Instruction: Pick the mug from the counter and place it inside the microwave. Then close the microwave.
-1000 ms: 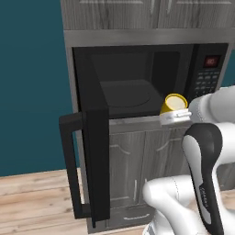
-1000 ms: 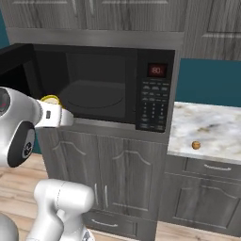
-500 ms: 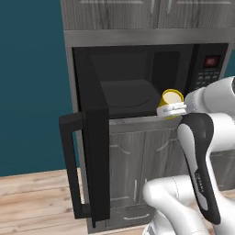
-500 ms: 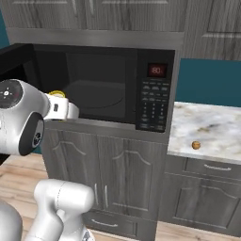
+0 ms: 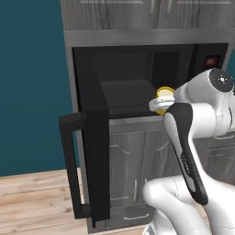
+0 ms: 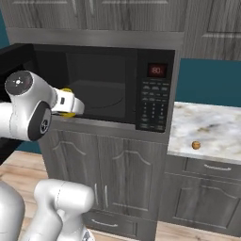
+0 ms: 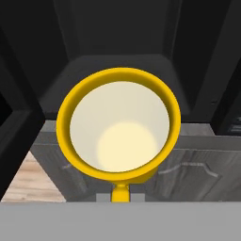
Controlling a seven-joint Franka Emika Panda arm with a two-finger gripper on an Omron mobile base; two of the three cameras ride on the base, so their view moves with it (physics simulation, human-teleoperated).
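Microwave (image 6: 117,89), black, built into grey woodgrain cabinets (image 6: 117,174), cavity open; door (image 5: 94,165) swung out to the left with its long bar handle (image 5: 69,170). Keypad (image 6: 153,106) and red display (image 6: 156,70) on the right panel, digits blurred but looking like 80. Desk (image 6: 207,129), white marble look, right of the microwave, carries a tiny brown lump (image 6: 196,145). Mug (image 7: 118,124), yellow with cream inside, held at the cavity's front edge, above the sill, mouth facing the hand camera. Pincer (image 5: 158,106) clamped narrow on the mug. Nothing between mug and cavity. Since half a second ago the mug has moved slightly nearer the opening.
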